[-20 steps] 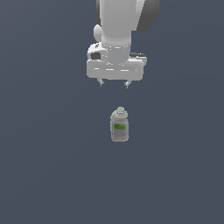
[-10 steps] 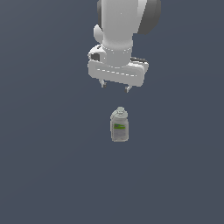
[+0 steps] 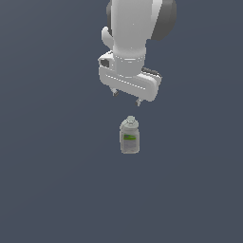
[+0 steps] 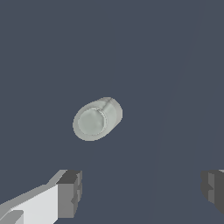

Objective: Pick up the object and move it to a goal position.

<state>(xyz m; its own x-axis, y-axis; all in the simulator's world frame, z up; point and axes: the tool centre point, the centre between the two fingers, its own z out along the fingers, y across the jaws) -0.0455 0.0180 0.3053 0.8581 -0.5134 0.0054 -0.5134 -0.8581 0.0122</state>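
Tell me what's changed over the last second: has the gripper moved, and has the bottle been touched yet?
The gripper has turned about its vertical axis, so its body now sits slanted in the exterior view, with the finger on that view's right lower. It has come down a little and is open, holding nothing. The bottle stands upright in the same spot, untouched.

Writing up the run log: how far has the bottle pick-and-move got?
Early stage. Nothing is done: the small pale grey-white bottle with a green-and-white label stands upright on the dark grey floor, untouched. In hand: the white hand hovers above it, open and empty. Left: descending, gripping, lifting and carrying.
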